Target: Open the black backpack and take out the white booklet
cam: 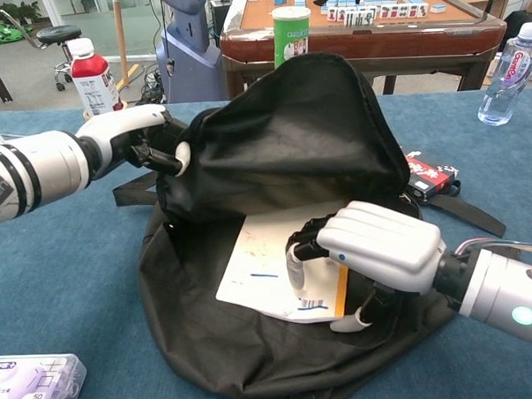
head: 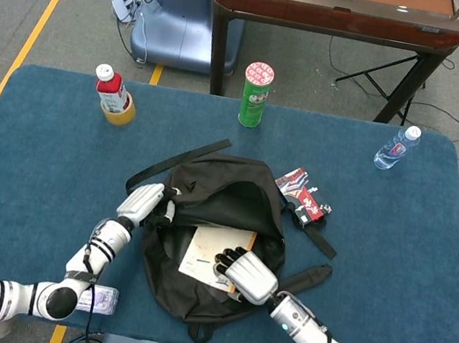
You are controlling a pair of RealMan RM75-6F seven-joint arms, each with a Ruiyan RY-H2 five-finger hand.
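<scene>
Backpack: the black backpack (head: 219, 223) lies in the middle of the blue table (head: 26, 162). Its mouth is wide open and its top flap stands up like a little tent in the chest view.
Booklet: the white booklet (cam: 269, 270) lies flat in the open mouth of the backpack, wholly behind the front lip. It has an orange edge on its right side.
Left hand: the left hand (cam: 135, 134) is at about 9 o'clock from the backpack. Its fingers are curled tight on the edge of the black flap and hold it up.
Right hand: the right hand (cam: 365, 248) is at about 5 o'clock from the middle of the backpack. It rests on top of the booklet's right part with fingers bent down onto the page. The thumb sits low beside the orange edge. I cannot tell if it has a real hold on the booklet or just presses on it.
Can: a green can (head: 255, 94) stands at 12 o'clock from the backpack, near the far edge of the table.
Red bottle: a bottle with a red label (head: 113, 94) stands at about 10 o'clock, well apart from the backpack.
Water bottle: a clear bottle (head: 395, 147) stands at about 2 o'clock, far off.
Packet: a red and black packet (head: 302, 196) lies just beside the backpack at 2 o'clock.
Small box: a clear box (cam: 31, 385) lies at about 7 o'clock, near the front edge.
</scene>
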